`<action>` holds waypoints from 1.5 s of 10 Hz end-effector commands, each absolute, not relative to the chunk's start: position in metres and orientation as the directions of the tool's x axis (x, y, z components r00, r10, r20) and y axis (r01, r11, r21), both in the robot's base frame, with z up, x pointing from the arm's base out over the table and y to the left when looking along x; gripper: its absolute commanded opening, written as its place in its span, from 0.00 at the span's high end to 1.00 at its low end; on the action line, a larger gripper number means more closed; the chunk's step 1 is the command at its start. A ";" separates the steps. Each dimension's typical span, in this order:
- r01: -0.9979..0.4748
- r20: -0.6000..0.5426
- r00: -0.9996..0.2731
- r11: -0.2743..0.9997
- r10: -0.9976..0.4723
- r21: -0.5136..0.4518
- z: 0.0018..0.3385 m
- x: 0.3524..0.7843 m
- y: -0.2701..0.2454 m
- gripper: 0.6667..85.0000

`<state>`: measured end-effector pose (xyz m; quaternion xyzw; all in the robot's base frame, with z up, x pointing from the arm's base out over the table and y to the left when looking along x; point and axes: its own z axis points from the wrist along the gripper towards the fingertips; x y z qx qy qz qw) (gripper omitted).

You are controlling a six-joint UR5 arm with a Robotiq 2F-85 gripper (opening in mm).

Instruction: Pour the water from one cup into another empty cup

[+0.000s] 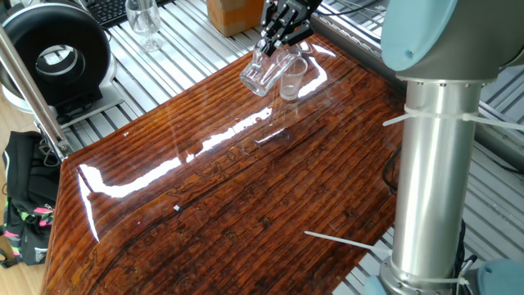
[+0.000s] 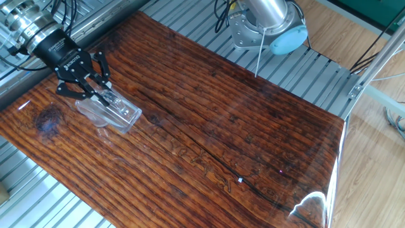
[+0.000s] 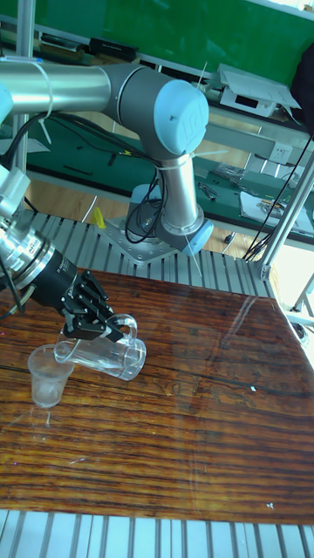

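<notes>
My gripper (image 3: 94,327) is shut on one cup, the clear tumbler (image 3: 109,356), and holds it tipped almost flat well above the table. Its mouth points left over the rim of another empty cup, the small cloudy cup (image 3: 48,375), which stands upright on the wood. In one fixed view the gripper (image 1: 281,34) sits at the far edge of the table, the tumbler (image 1: 259,74) slanting down beside the small cup (image 1: 292,79). The other fixed view shows the gripper (image 2: 85,83) over the tilted tumbler (image 2: 119,112). I cannot make out the water in either cup.
A stemmed glass (image 1: 144,20) and a cardboard box (image 1: 233,12) stand off the wooden tabletop (image 1: 246,197) at the back. A black round device (image 1: 53,53) sits at the left. The arm's base column (image 1: 430,164) rises at the near right.
</notes>
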<state>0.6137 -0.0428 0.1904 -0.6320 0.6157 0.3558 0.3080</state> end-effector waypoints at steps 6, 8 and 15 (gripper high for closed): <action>-0.986 -0.651 -0.166 0.123 -0.740 0.111 0.206 0.644 -0.028 0.99; -0.971 -0.624 -0.239 0.192 -0.744 0.144 0.212 0.645 -0.017 0.99; -0.783 -0.304 -0.621 0.587 -0.722 0.206 0.169 0.637 0.017 0.99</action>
